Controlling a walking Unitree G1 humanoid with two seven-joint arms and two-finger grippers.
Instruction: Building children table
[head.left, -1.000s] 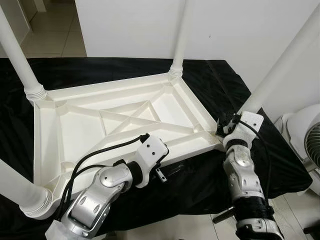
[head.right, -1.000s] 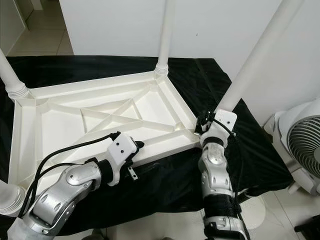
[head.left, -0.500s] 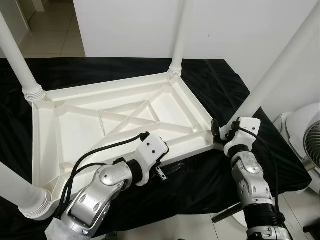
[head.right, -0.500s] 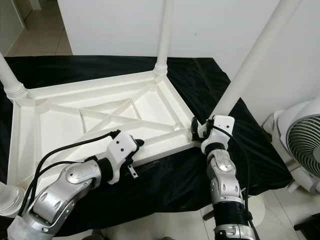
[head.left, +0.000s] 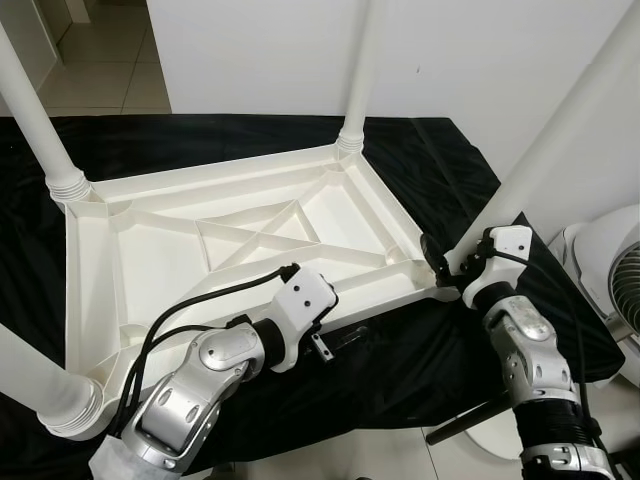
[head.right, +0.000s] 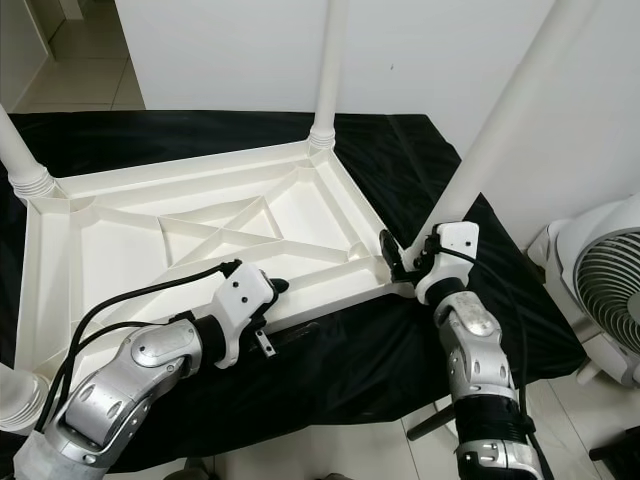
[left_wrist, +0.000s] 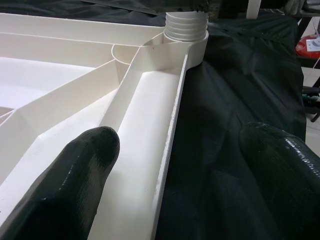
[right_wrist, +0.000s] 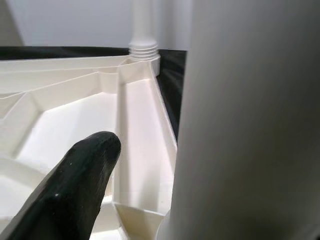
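Your children's table lies upside down on a black cloth, its ribbed underside facing up, and all four white legs stand in their corner sockets — the far right leg, the far left leg, the near left leg and the near right leg.

Your right gripper sits at the tabletop's near right corner, its fingers spread around the base of that leg. In the right wrist view one black finger shows on the inner side of the frame, the leg rising close beside it; whether the pads press the leg cannot be made out, so treat it as a loose, unclenched hold.

Your left gripper rests at the tabletop's near edge, released too — one finger lies inside the frame's channel, the other over the cloth outside, with the rim between them and not squeezed.

Judging by the layout, assembly looks nearly finished: every leg is in place. What seems left is confirming that the near right leg is fully seated in its threaded collar, then turning the table onto its feet. A white fan stands on the floor just past the cloth's right edge, so mind it when you lift.
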